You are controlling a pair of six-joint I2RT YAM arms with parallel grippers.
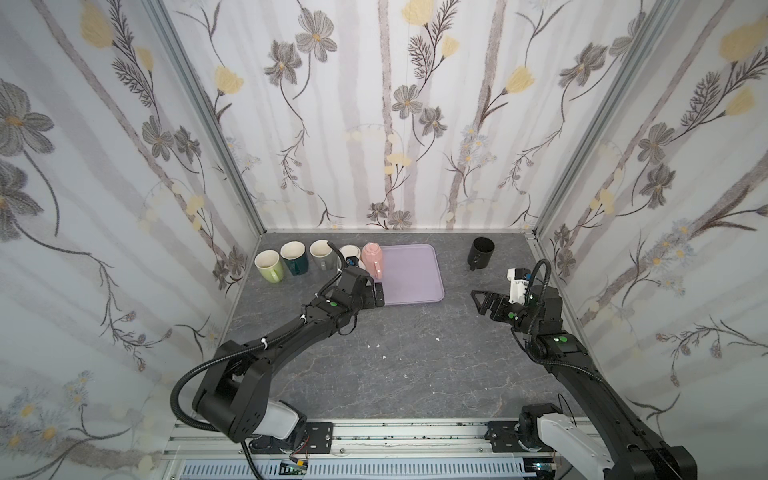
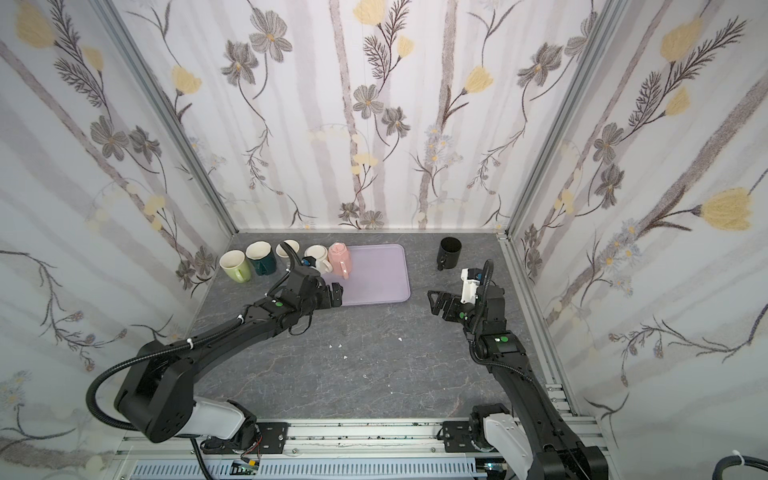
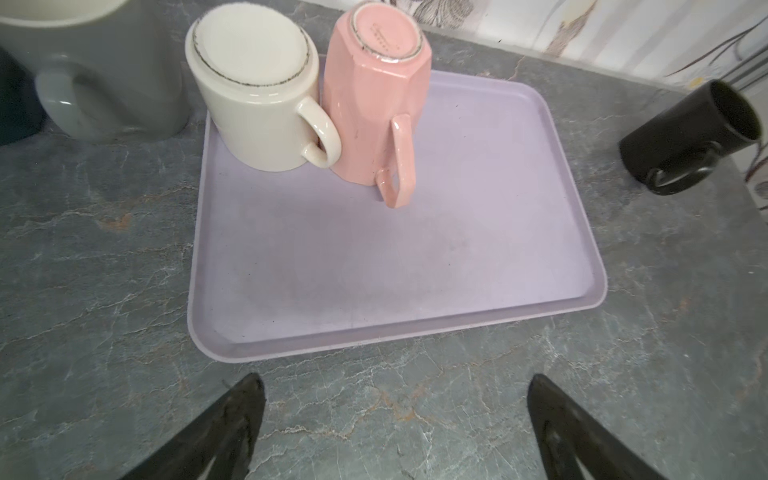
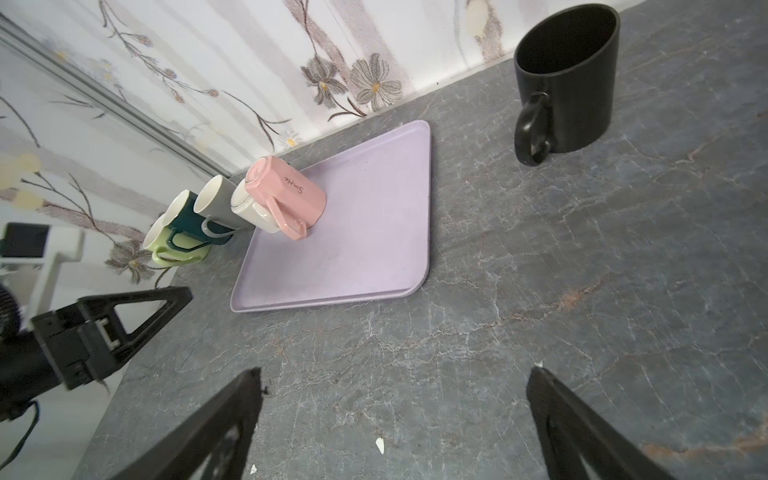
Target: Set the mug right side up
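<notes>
A pink mug (image 1: 372, 257) (image 3: 374, 108) stands upside down, base up, in the back left corner of a lavender tray (image 1: 415, 286) (image 3: 374, 270). Its handle faces the front. A cream mug (image 1: 350, 252) (image 3: 257, 95) stands upside down against its left side. My left gripper (image 1: 378, 296) (image 3: 395, 382) is open and empty just in front of the tray's front left corner, low over the table. My right gripper (image 1: 478, 297) (image 4: 392, 374) is open and empty over bare table to the right of the tray.
A black mug (image 1: 481, 251) (image 4: 567, 79) stands upright at the back right. Light green (image 1: 269, 266), dark teal (image 1: 294, 257) and grey (image 1: 323, 253) mugs stand upright in a row left of the tray. Small white crumbs (image 1: 374, 345) lie mid-table.
</notes>
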